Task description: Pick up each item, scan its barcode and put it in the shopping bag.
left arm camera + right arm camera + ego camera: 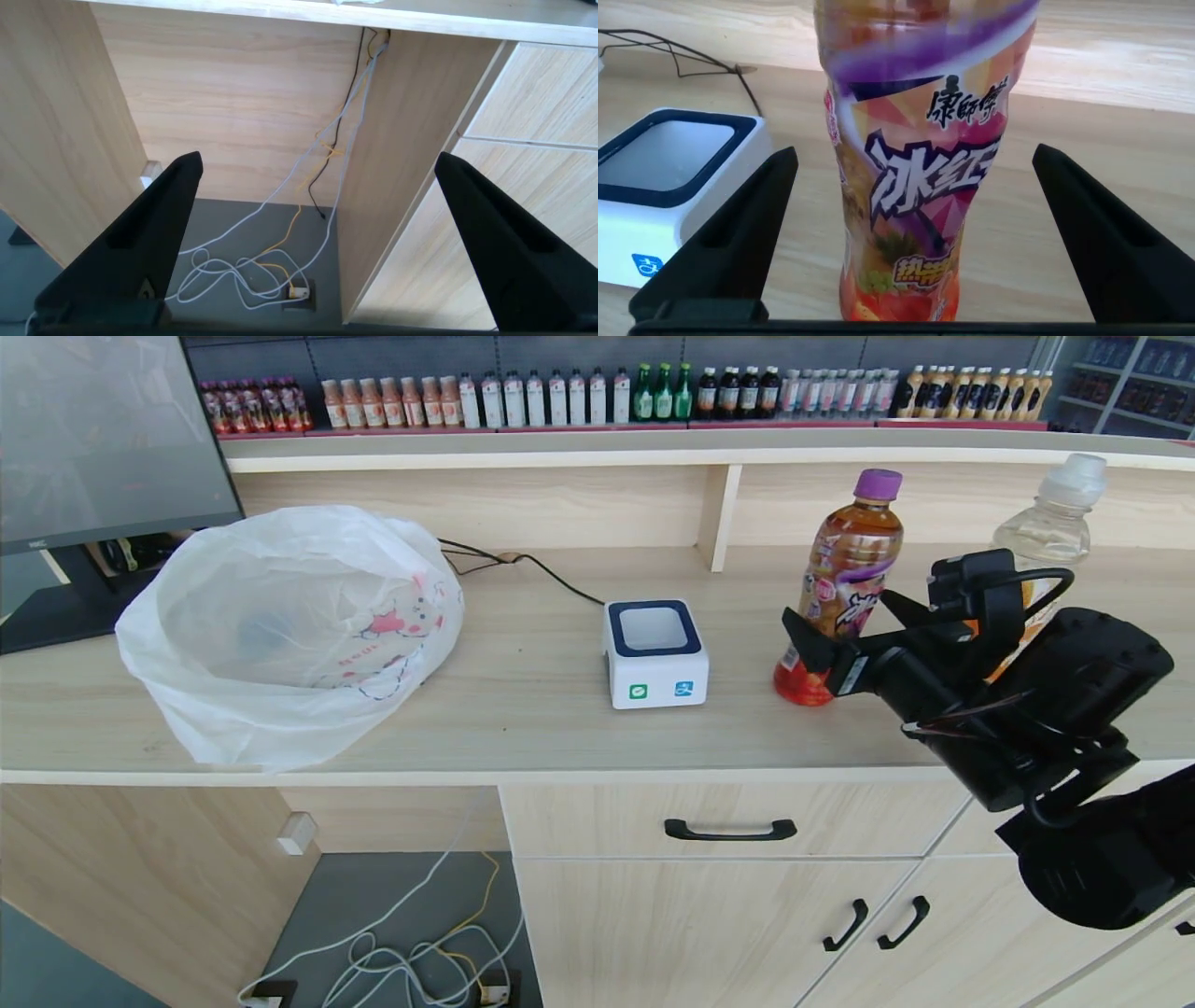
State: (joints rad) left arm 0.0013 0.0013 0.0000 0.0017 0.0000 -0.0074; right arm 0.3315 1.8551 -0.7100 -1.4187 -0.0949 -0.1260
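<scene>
- My left end effector (313, 177): fingers apart, empty, low before the cabinet (234, 112).
- Bag (289, 625): open, on the surface (523, 709).
- Scanner (653, 653): mid-surface.
- Tea bottle (845, 569): upright, right of the scanner. I judge it full, weighty, smooth and slippery; grip at the waist.
- My right end effector (838, 616): fingers apart, flanking the bottle, unclamped.

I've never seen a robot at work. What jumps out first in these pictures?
The bright tea bottle with a purple cap stands on the right of the counter. The black right gripper sits open around it, one finger on either side and neither touching. On the left a big white plastic bag gapes open, with a small white scanner between bag and bottle.
</scene>
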